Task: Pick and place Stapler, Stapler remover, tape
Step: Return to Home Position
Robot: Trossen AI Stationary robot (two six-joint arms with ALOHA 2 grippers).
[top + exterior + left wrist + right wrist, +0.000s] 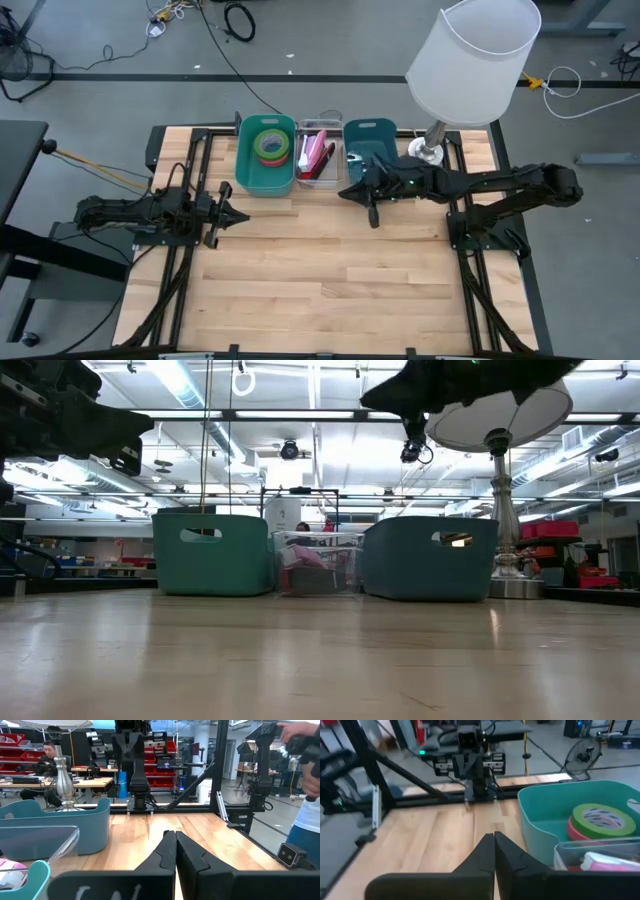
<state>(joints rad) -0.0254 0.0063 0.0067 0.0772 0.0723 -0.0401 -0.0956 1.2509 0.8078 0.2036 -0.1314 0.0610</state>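
Rolls of tape (271, 146), green on red, lie in the green bin (246, 170); the right wrist view shows the tape (603, 819) too. Next to that bin, a clear box (336, 178) holds a pink stapler (313, 152) and a red item (327, 160); I cannot make out the stapler remover. My right gripper (343, 192) hangs shut and empty above the table, just in front of the clear box and the dark teal bin (371, 128). My left gripper (244, 213) is shut, pointing level, at the table's left.
A lamp with a white shade (475, 45) stands on its metal base (430, 150) at the far right, beside the teal bin. The three containers stand in a row along the far edge. Bare wood (330, 280) stretches across the middle and near side.
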